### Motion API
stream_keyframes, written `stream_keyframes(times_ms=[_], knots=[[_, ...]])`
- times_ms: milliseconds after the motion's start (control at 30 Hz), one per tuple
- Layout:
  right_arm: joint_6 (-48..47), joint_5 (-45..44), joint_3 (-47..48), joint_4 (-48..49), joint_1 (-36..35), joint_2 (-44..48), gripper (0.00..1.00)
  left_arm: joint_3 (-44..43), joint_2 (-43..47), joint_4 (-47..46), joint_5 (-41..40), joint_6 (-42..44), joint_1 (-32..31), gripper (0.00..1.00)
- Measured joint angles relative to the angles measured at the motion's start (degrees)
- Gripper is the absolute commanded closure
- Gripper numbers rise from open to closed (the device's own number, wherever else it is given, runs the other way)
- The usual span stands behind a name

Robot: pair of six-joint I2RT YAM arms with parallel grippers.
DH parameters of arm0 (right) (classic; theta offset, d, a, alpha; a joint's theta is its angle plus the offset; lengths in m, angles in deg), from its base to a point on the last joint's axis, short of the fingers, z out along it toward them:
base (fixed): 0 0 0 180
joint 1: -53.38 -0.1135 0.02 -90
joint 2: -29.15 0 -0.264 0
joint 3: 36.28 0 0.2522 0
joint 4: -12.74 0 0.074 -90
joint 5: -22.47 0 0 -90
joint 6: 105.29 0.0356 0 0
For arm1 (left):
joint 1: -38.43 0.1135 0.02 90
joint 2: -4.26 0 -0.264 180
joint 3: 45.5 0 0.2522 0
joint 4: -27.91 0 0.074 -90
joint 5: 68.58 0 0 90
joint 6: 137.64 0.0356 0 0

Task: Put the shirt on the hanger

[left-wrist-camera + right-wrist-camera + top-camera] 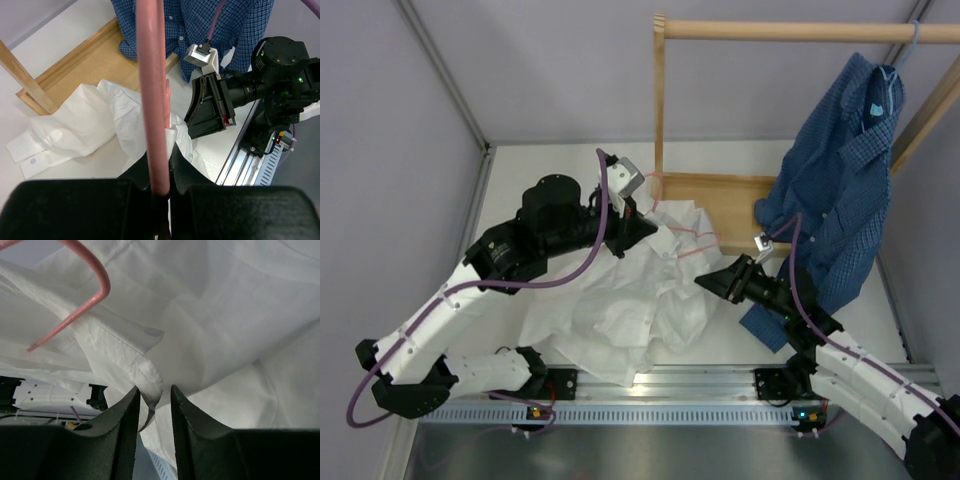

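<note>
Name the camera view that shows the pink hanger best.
Left wrist: the hanger runs large and sharp, clamped in the left gripper. Right wrist shows only a bent corner against the shirt; top external, faint pink lines.

Bench (520, 190): white, flat, filling the middle of the top view. On it:
- shirt (620, 315), white, crumpled, centre of frame
- rack base (720, 192), wooden, upper centre to right
- rail (670, 385), metal, along the lower edge
</note>
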Motion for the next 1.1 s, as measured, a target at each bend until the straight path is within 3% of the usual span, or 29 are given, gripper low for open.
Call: stream_keyframes(times_ms=[33, 100, 267, 433, 733, 1100], knots=[[0.4, 0.3, -0.1, 1.0, 0.0, -0.9, 0.88, 0.3, 0.1, -0.1, 0.1, -0.1, 0.0, 1.0], [1.2, 0.9, -0.1, 3.2, 0.0, -2.2, 1.0, 1.0, 0.5, -0.3, 0.3, -0.4, 0.0, 1.0], [1.2, 0.6, 0.0, 4.9, 0.0, -1.9, 1.0, 1.7, 1.6, -0.6, 0.7, -0.4, 0.0, 1.0], [-3.0, -0.3, 3.1, 0.0, 3.0, -1.0, 1.0, 4.1, 5.2, -1.4, 2.2, -0.3, 0.0, 1.0], [-13.0, 2.1, 19.6, -13.3, 13.0, -5.3, 1.0, 5.6, 11.1, -0.8, 0.2, 0.5, 0.0, 1.0], [-22.4, 10.0, 42.0, -23.6, 14.3, -10.6, 1.0, -0.4, 8.3, 5.2, -13.2, 0.5, -0.1, 1.0]])
